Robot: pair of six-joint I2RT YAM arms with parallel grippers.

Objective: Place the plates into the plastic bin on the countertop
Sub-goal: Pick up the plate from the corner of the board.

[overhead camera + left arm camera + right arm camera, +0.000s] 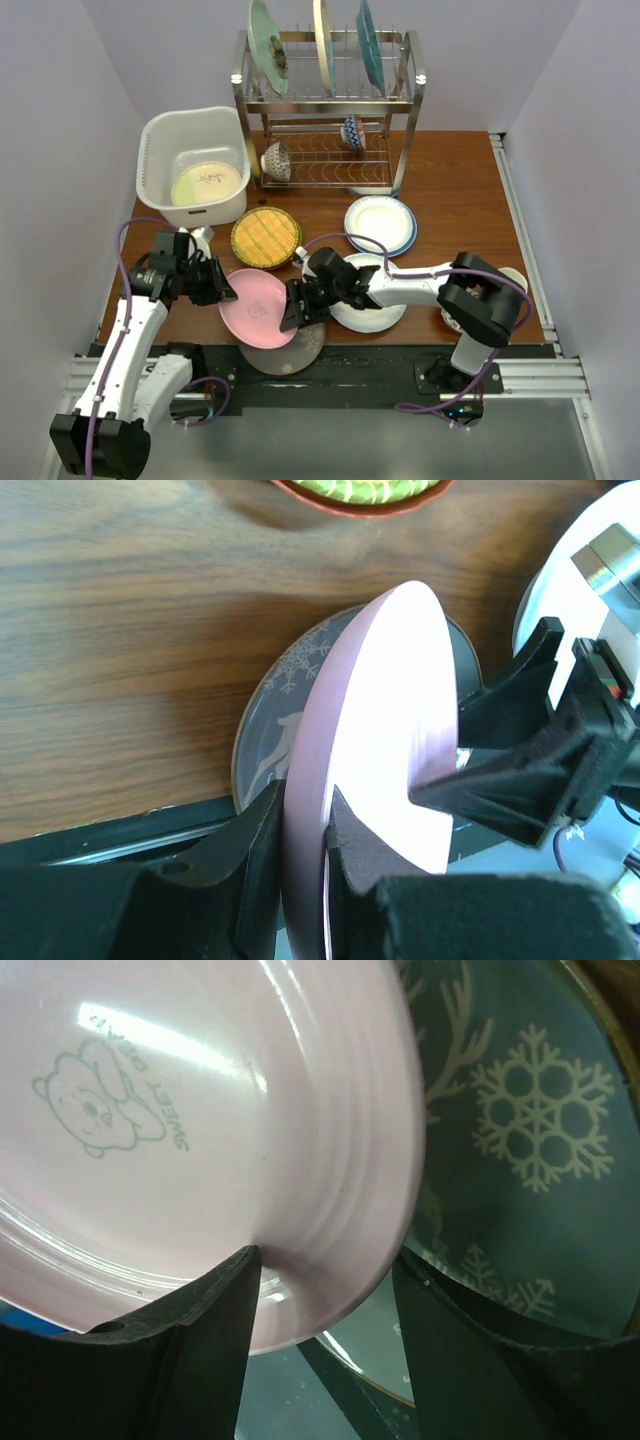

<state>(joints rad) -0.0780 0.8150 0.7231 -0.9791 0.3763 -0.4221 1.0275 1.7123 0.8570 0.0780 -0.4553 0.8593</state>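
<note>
A pink plate hangs tilted just above a grey deer plate at the near edge of the countertop. My left gripper is shut on its left rim; the left wrist view shows both pads clamped on the pink plate. My right gripper is at the opposite rim. In the right wrist view its jaws straddle the pink plate: one finger touches it, the other stands apart. The white plastic bin at the back left holds a cream plate.
A woven yellow plate, a white plate on a blue one and another white plate lie on the wood. The metal rack behind holds three upright plates and two patterned bowls.
</note>
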